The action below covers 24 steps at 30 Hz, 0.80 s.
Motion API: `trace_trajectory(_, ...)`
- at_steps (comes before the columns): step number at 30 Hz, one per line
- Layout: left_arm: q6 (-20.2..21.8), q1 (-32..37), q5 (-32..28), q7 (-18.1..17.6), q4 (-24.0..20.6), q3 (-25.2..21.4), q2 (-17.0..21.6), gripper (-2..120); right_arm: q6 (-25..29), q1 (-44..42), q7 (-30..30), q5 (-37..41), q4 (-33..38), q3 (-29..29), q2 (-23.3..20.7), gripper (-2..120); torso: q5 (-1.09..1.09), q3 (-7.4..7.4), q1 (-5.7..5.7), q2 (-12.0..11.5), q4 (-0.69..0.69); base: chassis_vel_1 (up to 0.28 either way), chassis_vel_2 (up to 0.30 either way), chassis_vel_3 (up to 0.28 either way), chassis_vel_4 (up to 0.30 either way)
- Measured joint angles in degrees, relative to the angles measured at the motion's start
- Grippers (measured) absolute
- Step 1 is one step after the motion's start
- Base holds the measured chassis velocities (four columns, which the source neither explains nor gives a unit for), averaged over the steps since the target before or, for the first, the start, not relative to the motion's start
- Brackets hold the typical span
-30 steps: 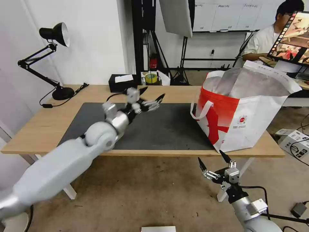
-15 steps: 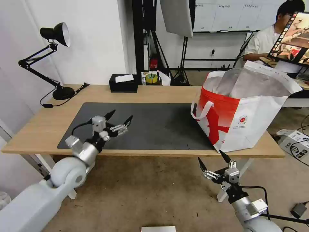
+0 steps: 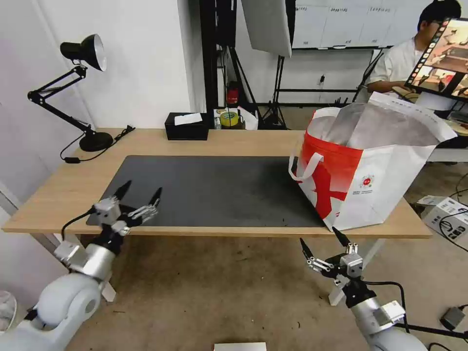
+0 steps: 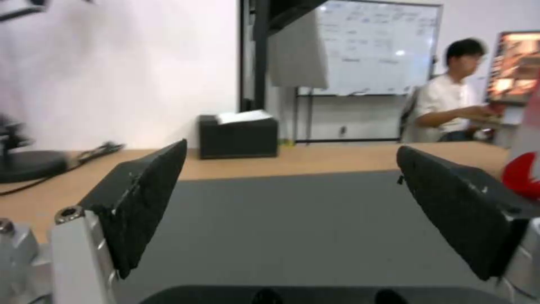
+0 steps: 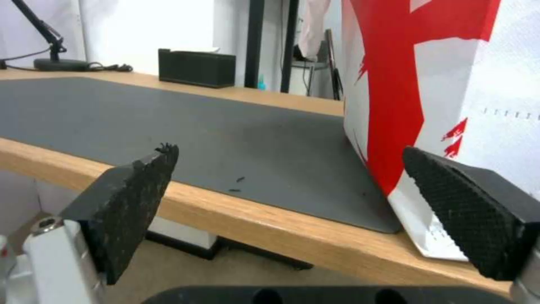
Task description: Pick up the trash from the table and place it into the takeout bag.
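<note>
**Lighting and picture quality across the three views**

The head view is bright and evenly lit from above; the white wall at the table's (image 3: 73, 187) far left corner is nearly washed out, and the desk lamp's (image 3: 83, 51) shade shows a pale sheen. Shadows under the table's near edge are soft. Straight lines bow slightly toward the picture's corners. The takeout bag's (image 3: 370, 170) foil lining reflects dull grey light. In the left wrist view the whole scene is soft, the lamp base smeared and the whiteboard (image 4: 378, 48) glaring. The right wrist view is sharper; the mat (image 5: 168, 122) carries a faint sheen.
</note>
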Motion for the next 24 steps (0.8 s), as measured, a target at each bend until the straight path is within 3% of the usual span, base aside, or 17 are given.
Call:
trace_trajectory(8, -1.5, 8.7, 2.7, -0.1, -1.4, -7.7, -5.8, 100, 0.0, 0.0, 0.0, 0.0, 0.0, 0.0, 0.0, 100, 0.02, 0.00, 0.00, 0.0, 0.00, 0.000, 0.000, 0.000, 0.000)
trace_trajectory(24, -4.6, 14.6, 3.7, -0.2, 1.0, -9.6, -11.1, 100, 0.0, 0.0, 0.0, 0.0, 0.0, 0.0, 0.0, 100, 0.02, 0.00, 0.00, 0.0, 0.00, 0.000, 0.000, 0.000, 0.000)
